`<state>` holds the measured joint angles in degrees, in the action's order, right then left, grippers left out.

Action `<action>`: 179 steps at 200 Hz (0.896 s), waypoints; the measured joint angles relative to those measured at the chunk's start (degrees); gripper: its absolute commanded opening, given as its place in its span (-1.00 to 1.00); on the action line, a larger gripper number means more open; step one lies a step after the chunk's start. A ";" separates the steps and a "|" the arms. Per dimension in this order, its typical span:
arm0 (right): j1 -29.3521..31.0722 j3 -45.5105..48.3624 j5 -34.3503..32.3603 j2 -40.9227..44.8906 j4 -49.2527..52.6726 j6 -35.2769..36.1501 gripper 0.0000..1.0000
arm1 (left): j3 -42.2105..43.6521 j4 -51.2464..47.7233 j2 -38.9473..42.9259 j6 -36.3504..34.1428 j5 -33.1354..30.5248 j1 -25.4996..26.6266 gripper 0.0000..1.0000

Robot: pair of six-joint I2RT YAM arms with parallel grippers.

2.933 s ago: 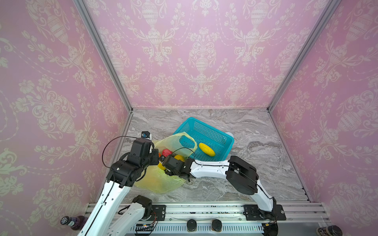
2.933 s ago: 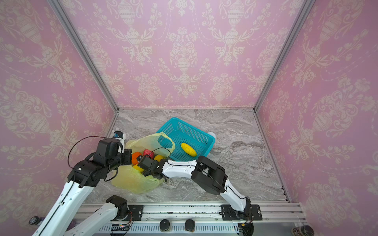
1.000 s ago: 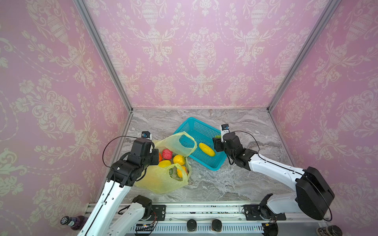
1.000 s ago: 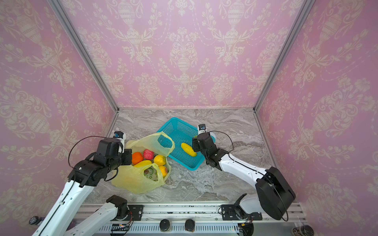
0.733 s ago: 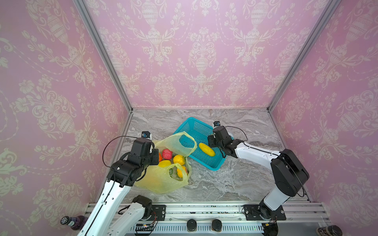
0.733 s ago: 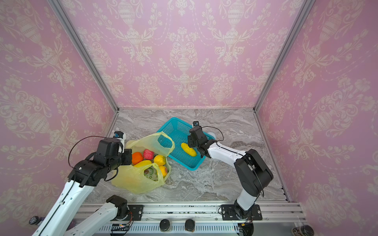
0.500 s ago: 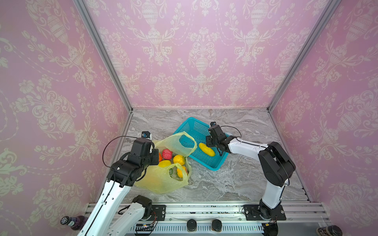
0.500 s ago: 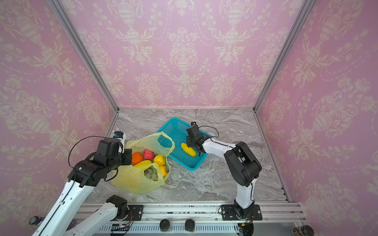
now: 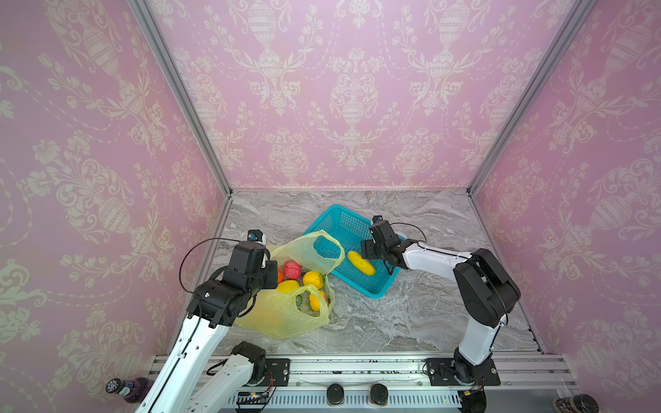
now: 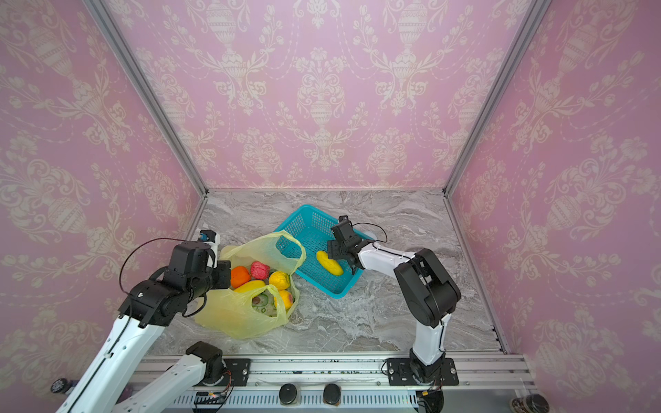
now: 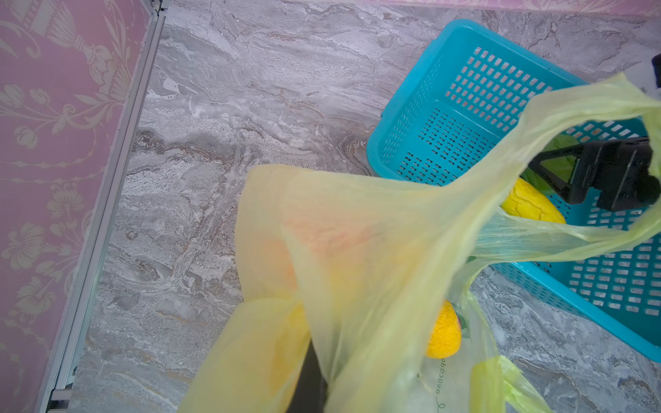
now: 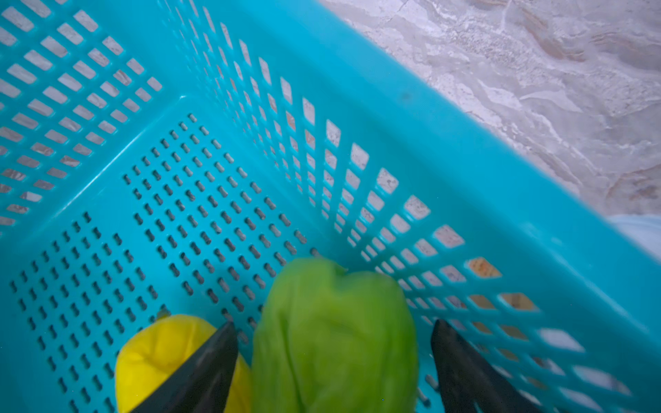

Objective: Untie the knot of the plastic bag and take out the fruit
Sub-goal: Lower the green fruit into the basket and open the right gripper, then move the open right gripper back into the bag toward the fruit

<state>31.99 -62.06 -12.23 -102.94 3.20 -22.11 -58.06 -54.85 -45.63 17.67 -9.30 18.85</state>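
Your right gripper [image 12: 332, 324], fingers spread wide, straddles the green fruit [image 12: 332, 361] in the basket [image 12: 465, 150]; your left gripper [image 9: 274, 274], clamped tight, holds the plastic bag [image 9: 282, 318].

The left arm [image 9: 200, 339] and right arm [image 9: 436, 259] had smooth white links between bulky black joint housings. Small dark screw holes dotted the left arm's white link. Black bases [image 9: 465, 364] sat on black plates [image 9: 434, 372]. A thin black cable [image 9: 411, 226] looped at each wrist; the left wrist carried a small white camera [image 9: 254, 236] with a blue lens. The right gripper [image 12: 332, 323] had black tapering fingers [image 12: 211, 361], pointed at the tips.
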 measured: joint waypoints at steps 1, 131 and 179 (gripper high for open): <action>0.02 0.11 0.02 0.11 -0.04 0.00 0.82 | 0.00 0.00 0.00 0.00 0.00 0.00 -1.00; 6.91 15.10 -1.55 36.61 -7.52 0.13 0.81 | 0.00 0.02 0.00 0.00 -0.02 0.00 -1.00; 10.54 21.57 0.42 38.95 -15.65 -1.11 0.75 | 0.07 0.04 0.07 0.00 0.02 0.00 -1.00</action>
<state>42.52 -40.49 -11.81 -63.99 -12.45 -23.22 -58.00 -54.81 -45.56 17.67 -9.28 18.85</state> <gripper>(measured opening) 0.902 0.047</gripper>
